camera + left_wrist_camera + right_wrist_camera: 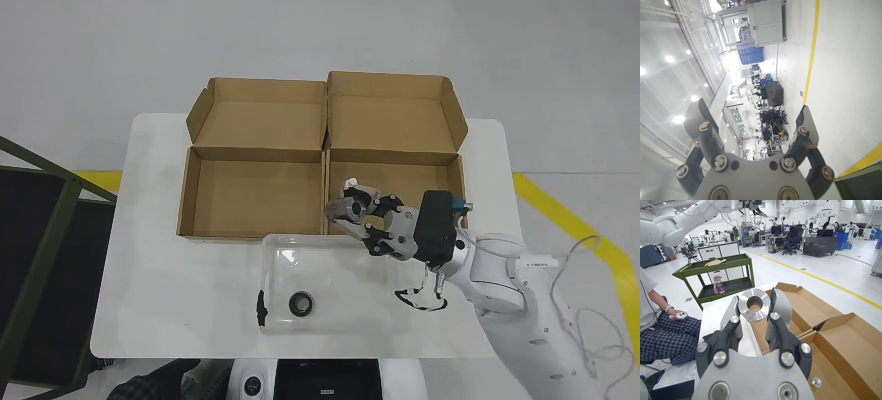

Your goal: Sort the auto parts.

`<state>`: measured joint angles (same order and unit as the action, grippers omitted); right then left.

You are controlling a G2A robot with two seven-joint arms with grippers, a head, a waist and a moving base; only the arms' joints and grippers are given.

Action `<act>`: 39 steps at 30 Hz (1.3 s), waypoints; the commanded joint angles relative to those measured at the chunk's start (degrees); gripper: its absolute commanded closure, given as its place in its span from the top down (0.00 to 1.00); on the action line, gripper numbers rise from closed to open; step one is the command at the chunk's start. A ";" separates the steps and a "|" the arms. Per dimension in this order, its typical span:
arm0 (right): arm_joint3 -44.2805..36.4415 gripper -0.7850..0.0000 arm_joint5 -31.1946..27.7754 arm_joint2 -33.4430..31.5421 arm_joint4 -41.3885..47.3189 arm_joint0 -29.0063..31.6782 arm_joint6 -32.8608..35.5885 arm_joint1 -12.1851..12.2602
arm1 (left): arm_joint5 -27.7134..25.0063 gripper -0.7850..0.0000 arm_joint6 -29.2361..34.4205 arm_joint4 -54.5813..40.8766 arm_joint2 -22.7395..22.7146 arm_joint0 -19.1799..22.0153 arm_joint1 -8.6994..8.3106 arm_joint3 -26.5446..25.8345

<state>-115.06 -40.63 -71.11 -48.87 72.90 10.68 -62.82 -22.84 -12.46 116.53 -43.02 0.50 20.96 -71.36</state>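
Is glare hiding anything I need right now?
Left wrist view: ceiling lamps and a blown-out patch flare behind the open left gripper. Right wrist view: even light; the metal ring in the right gripper shines, bore readable. Top view: the clear bin reflects faintly, black ring inside plain.

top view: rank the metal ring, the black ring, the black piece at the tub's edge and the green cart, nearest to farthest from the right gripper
From the right gripper:
1. the metal ring, held in its jaws.
2. the black ring, inside the clear tub.
3. the black piece, at the tub's left edge.
4. the green cart, far off to the left.
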 commanded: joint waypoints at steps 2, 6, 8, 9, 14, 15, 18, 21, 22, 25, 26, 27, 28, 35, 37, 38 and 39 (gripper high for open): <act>0.00 0.00 0.00 0.00 0.00 0.00 0.00 0.00 | 0.00 1.00 0.00 0.00 0.00 0.00 0.00 0.00; -0.04 0.00 0.73 0.74 0.21 0.25 0.02 -0.10 | 0.00 1.00 0.00 0.00 0.00 0.00 0.00 0.00; 0.35 0.00 1.22 1.95 0.13 -0.37 0.57 -0.26 | 0.00 1.00 0.00 0.00 0.00 0.00 0.00 0.00; 0.74 0.00 1.44 2.57 0.18 -0.93 0.83 -0.36 | 0.00 1.00 0.00 0.00 0.00 0.00 0.00 0.00; 3.79 0.00 2.81 6.51 0.01 -4.25 2.80 -1.03 | 0.00 1.00 0.00 0.00 0.00 0.00 0.00 0.00; 5.02 0.00 3.36 8.05 -0.34 -5.41 3.46 -1.31 | 0.00 1.00 0.00 0.00 0.00 0.00 0.00 0.00; 8.44 0.00 4.71 11.61 -1.23 -8.42 4.41 -2.09 | 0.00 1.00 0.00 0.00 0.00 0.00 0.00 0.00; 11.95 0.00 5.95 15.22 -2.25 -11.56 6.27 -2.95 | 0.00 1.00 0.00 0.00 0.00 0.00 0.00 0.00; 12.64 0.00 6.20 15.94 -1.95 -12.20 6.46 -3.17 | 0.00 1.00 0.00 0.00 0.00 0.00 0.00 0.00; 15.21 0.00 7.45 18.58 -2.50 -15.07 7.47 -4.02 | 0.00 1.00 0.00 0.00 0.00 0.00 0.00 0.00; 16.07 0.00 7.90 19.28 -2.63 -15.89 7.63 -4.30 | 0.00 1.00 0.00 0.00 0.00 0.00 0.00 0.00; 16.87 0.00 8.35 19.94 -2.94 -16.75 7.86 -4.56 | 0.00 1.00 0.00 0.00 0.00 0.00 0.00 0.00; 17.97 0.00 8.96 20.77 -3.13 -17.78 7.97 -4.92 | 0.00 1.00 0.00 0.00 0.00 0.00 0.00 0.00; 22.33 0.00 12.02 24.91 -5.49 -22.96 9.75 -6.80 | 0.00 1.00 0.00 0.00 0.00 0.00 0.00 0.00; 23.72 0.00 12.56 26.06 -5.64 -24.29 10.11 -7.38 | 0.00 1.00 0.00 0.00 0.00 0.00 0.00 0.00; 24.44 0.00 12.92 26.63 -5.81 -24.92 10.29 -7.68 | 0.00 1.00 0.00 0.00 0.00 0.00 0.00 0.00; 24.89 0.00 13.13 27.00 -5.71 -25.28 10.26 -7.89 | 0.00 1.00 0.00 0.00 0.00 0.00 0.00 0.00</act>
<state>-90.67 -27.73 -44.47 -54.61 48.03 20.92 -70.52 -22.84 -12.46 116.53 -43.02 0.50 20.96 -71.36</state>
